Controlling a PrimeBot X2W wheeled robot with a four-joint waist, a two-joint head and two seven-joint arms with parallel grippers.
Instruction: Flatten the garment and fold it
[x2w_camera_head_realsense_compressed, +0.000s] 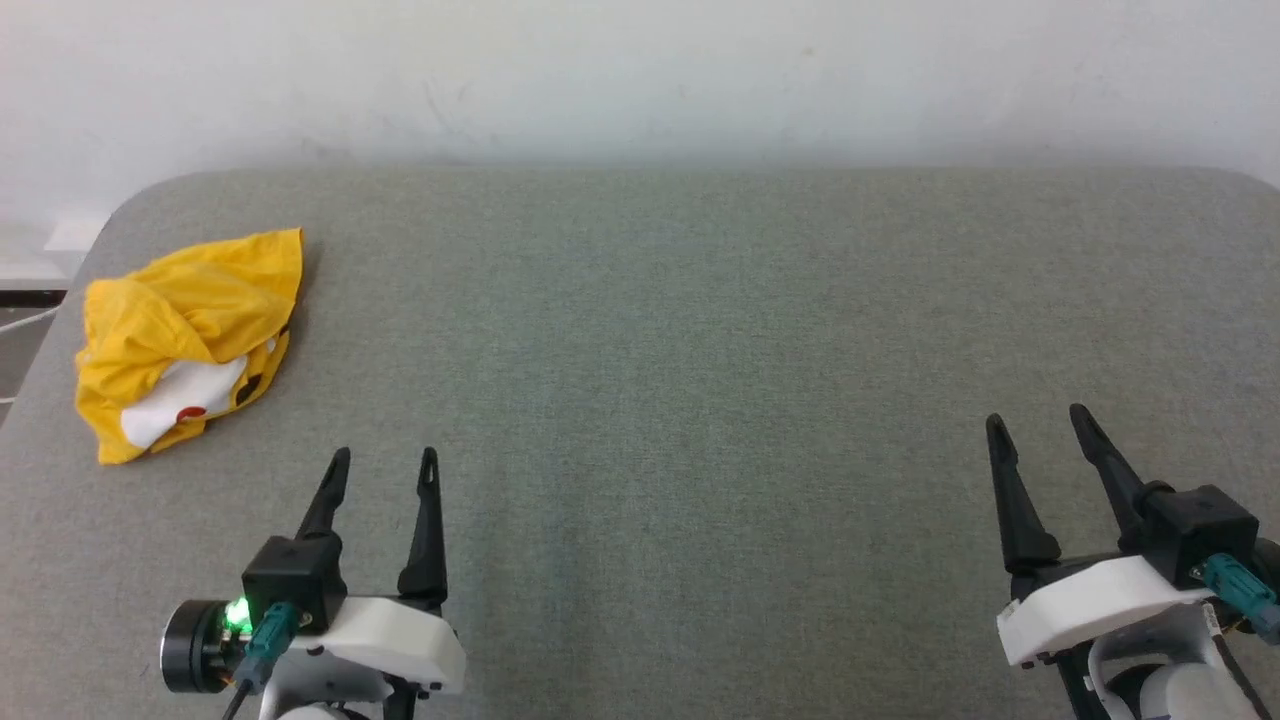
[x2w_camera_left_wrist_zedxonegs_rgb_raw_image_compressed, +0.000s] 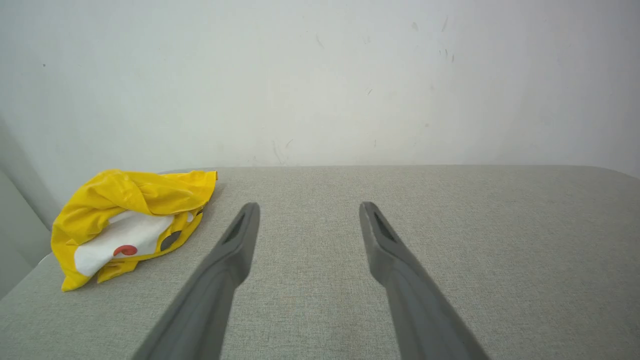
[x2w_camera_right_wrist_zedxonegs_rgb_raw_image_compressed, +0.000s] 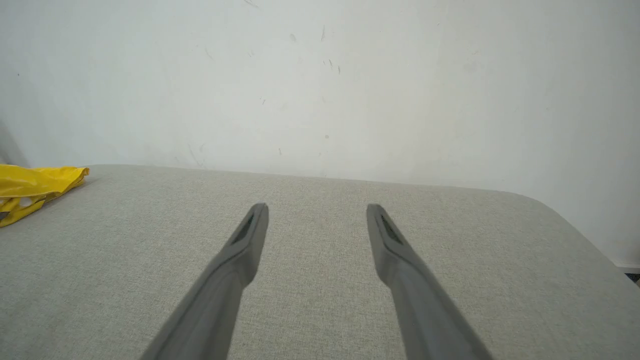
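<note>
**Start state — shirt bunched, both pincers empty**

Left pincer (x2w_camera_head_realsense_compressed: 386, 453): fingers spread wide with nothing between them, well above the near left of the tabletop (x2w_camera_head_realsense_compressed: 700, 350). The left wrist view shows bare cloth surface under the gap.

Right pincer (x2w_camera_head_realsense_compressed: 1038, 415): also spread wide and empty, at the near right, well apart from the left one.

Shirt (x2w_camera_head_realsense_compressed: 190, 340): a crumpled yellow heap near the tabletop's far-left corner, close to the left edge. It lies ahead and to the left of the left pincer and is not touching it. A white patch with a red dot faces up on the near side, with a dark spot beside it. Hem, sleeves and collar cannot be told apart in the heap. A pale wall (x2w_camera_head_realsense_compressed: 640, 80) stands behind the tabletop.

Step in hand (judgement): flattening has not begun — this is the approach to a first grasp.

Next move (judgement):
- The left arm is nearer, so it should reach forward and left and come down on an outer edge of the heap.
- It should pinch few layers, then draw the shirt toward the middle, where the right pincer can join in.
- A push rather than a pinch could send the shirt off the left edge.
</note>
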